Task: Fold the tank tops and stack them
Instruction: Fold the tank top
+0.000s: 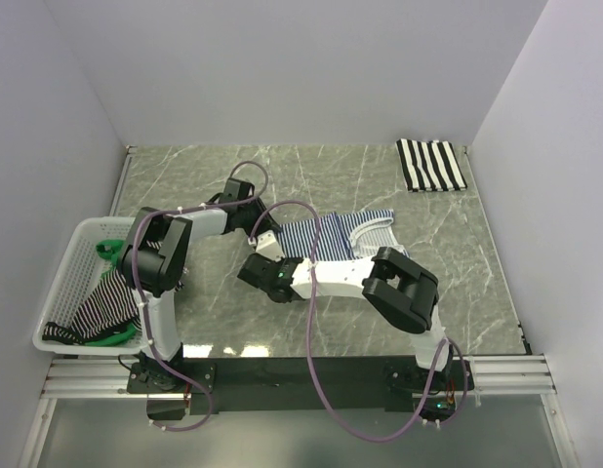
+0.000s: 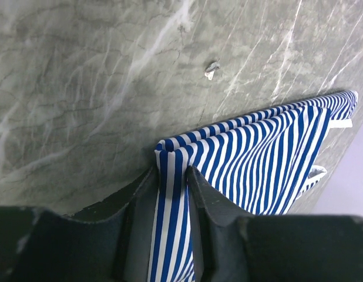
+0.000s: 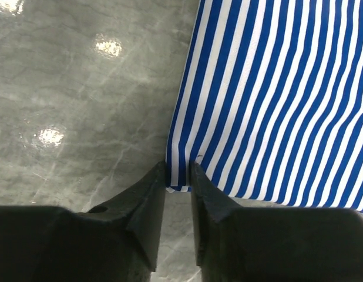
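A thin navy-and-white striped tank top (image 1: pixel 333 232) lies partly folded on the marble table near the middle. My left gripper (image 1: pixel 274 232) is at its left edge. In the left wrist view the gripper (image 2: pixel 172 176) is part open around a folded edge of the tank top (image 2: pixel 258 153), which hangs out to the right. My right gripper (image 1: pixel 278 259) is just nearer, at the same end. In the right wrist view it (image 3: pixel 179 176) is closing on the lower left corner of the tank top (image 3: pixel 275 88). A folded broad black-and-white striped tank top (image 1: pixel 430 164) lies at the back right.
A white mesh basket (image 1: pixel 82 234) stands at the left table edge, holding more striped tops (image 1: pixel 101 307) and a green item (image 1: pixel 111 247). White walls close the table on three sides. A small white speck (image 2: pixel 211 69) lies on the marble.
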You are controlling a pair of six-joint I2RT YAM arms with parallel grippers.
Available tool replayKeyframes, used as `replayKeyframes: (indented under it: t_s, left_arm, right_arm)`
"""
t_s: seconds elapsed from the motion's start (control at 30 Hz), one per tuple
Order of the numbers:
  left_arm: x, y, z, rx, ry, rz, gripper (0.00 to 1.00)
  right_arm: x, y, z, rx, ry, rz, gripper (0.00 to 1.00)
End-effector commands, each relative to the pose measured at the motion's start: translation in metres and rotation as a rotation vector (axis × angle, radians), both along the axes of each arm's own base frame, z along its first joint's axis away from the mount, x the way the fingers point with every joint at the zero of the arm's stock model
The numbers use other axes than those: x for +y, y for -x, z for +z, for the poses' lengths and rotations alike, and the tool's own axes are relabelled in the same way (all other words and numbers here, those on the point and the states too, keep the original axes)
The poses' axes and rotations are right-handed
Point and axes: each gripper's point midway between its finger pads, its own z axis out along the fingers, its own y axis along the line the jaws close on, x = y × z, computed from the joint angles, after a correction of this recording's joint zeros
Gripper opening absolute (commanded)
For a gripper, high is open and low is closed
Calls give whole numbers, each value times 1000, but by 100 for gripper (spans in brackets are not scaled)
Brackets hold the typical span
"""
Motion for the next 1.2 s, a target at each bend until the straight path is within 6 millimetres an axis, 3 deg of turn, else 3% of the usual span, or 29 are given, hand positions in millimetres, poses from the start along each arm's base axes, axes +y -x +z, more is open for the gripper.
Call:
replayKeyframes:
  t_s: [0.0,0.13,0.23,0.4,0.53,0.77,1.17]
  left_arm:
    - [11,4,-25,48,-103,37,33]
    - [12,1,-23,41,-116,43,32]
    - [13,0,-22,41,-129,49,30]
    - [18,-1,-17,34,-150,61,29]
    - [22,0,-10,24,-163,76,38]
    - [21,3,1,14,-148,78,41]
    - [3,13,-17,62,-109,34,37]
  right_arm:
    - [-2,-7,17,-25,-5,-21,29]
    - [-2,-8,24,-21,-25,-19,7]
    - [-1,-8,29,-2,-62,-16,0]
    - [-2,-9,43,55,-200,-12,0]
    - [-8,-11,54,92,-306,-8,0]
    - [-11,-11,53,118,-327,-4,0]
    - [-7,-10,51,135,-336,-3,0]
